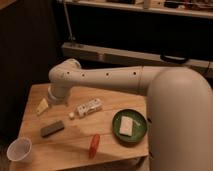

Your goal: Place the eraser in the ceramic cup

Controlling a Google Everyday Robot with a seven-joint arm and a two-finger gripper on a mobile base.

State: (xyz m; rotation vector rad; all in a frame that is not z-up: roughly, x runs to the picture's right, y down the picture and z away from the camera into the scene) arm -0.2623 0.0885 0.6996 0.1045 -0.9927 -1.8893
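Observation:
The eraser (52,128) is a dark grey flat block lying on the wooden table (75,150), left of centre. The ceramic cup (19,149) is white, upright and open-topped at the table's front left corner. My gripper (56,99) hangs down from the white arm's wrist over the back left of the table, behind and slightly above the eraser and well apart from the cup. Nothing shows in it.
A pale yellow wedge-shaped part of the gripper shows at its left. A white oblong object (89,107) lies in the middle. A green plate (142,134) holding a white piece sits at the right. A red object (94,145) lies near the front edge. Dark shelving stands behind.

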